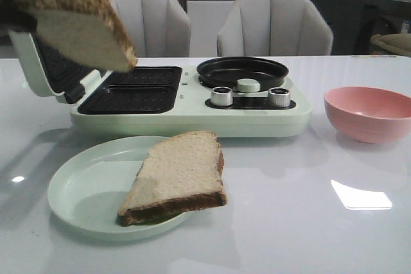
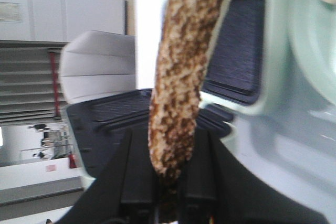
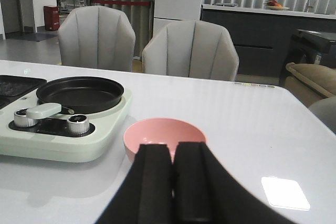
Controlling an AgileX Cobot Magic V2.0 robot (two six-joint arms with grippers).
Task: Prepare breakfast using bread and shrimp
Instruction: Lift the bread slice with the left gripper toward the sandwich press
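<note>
You're working on a glossy white table (image 1: 289,222) with grey chairs (image 1: 275,25) behind. Left gripper (image 2: 167,192) is clamping one bread slice (image 1: 83,30) above the sandwich maker (image 1: 192,110); right gripper (image 3: 173,182), fingers together, is only showing in its wrist view, in front of the pink bowl (image 3: 164,136); the other slice (image 1: 176,174) is lying on the plate (image 1: 83,190)

1. Centre of the frame: the cooker (image 1: 192,117) stands on the bench (image 1: 289,222), its grill tray (image 1: 131,91) left of its pan (image 1: 242,70).
2. Lower left: a plate (image 1: 83,194) before the cooker carries one bread slice (image 1: 180,174).
3. Upper left: a second slice (image 1: 80,27) hangs above the grill tray, beside the raised lid (image 1: 45,68).
4. Right: a bowl (image 1: 369,113) sits beside the cooker.
</note>
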